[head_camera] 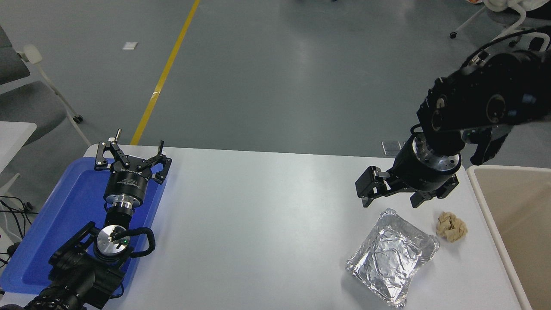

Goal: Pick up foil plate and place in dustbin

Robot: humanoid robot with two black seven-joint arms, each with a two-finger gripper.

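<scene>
The foil plate, shiny and crinkled, lies flat on the white table at the near right. My right gripper hangs open high above the plate's far end, its two fingers spread wide and touching nothing. The dustbin, with an off-white rim and beige inner walls, stands off the table's right edge. Over the blue tray at the lower left, my left gripper stays parked and open, pointing away from me.
A small crumpled tan paper ball lies between the foil plate and the dustbin. A flat blue tray covers the table's left end. Grey floor with a yellow line lies beyond the far edge; a chair stands at far left.
</scene>
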